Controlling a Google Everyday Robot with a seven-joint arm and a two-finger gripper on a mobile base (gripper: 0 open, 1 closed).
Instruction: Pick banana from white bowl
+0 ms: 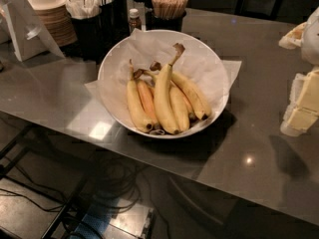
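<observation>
Cables lie on the floor below the near edge of a grey, glossy counter, which shows ceiling-light glare.

Center frame: the white bowl sits on the counter, lined w/ crumpled white paper that spills over the rim on both sides. The banana lies in the middle of the bowl, roughly lengthwise toward the camera, dark tip at the near rim and long brown stem curving up toward the far side. It is the longest of the bunch. A shorter banana lies at its left, w/ a slim orange-tinted one wedged between them, touching both. More yellow bananas fan out to its right.

Right edge: the robot's gripper, pale cream and partly cut off by the frame, hangs over the counter, well apart from the bowl and touching no fruit. The jaws stand fully open.

Far side: a stack of paper bowls at left, dark holders w/ white packets, a small brown bottle just behind the bowl, and a cup of wooden stir sticks.
</observation>
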